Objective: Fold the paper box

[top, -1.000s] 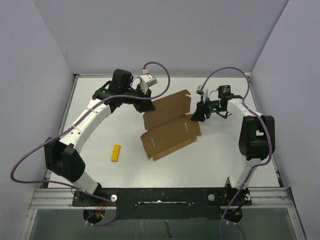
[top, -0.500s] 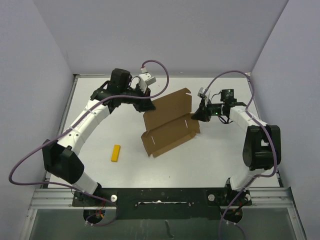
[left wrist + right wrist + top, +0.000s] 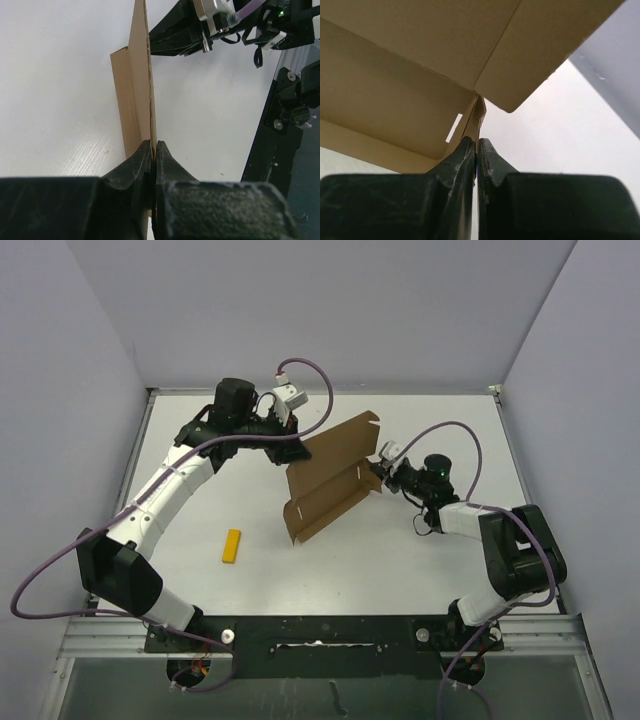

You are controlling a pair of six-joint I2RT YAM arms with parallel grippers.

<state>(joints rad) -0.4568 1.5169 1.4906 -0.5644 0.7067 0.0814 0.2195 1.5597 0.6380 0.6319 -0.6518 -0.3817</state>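
Your box (image 3: 335, 455) is in the middle of the worktop (image 3: 420, 560), between the two arms. It is brown cardboard and only partly folded. In the top view one long panel leans up on the far side. A second long panel rises on the near side, and the two meet along a crease, so the box looks like an open trough. Its near left corner rests on the worktop.

Your left pincer (image 3: 291, 454) is at the far left end of the box. In the left wrist view both fingers are pressed together on the edge of a panel, with the cardboard between them. This panel stands upright on its edge and runs straight away from the camera.

Your right pincer (image 3: 378, 471) is at the right end of the box, and the arm lies low over the worktop. In the right wrist view the two fingers are clamped on a thin cardboard edge, at the corner where the panels come together. A narrow slot (image 3: 453, 128) is cut in the panel just to the left of the fingers. A flap with a rounded corner (image 3: 520, 60) hangs above them on the right.

A small yellow bar (image 3: 232, 546) lies flat on the worktop, near and to the left of the box and well apart from it. Neither arm touches it.
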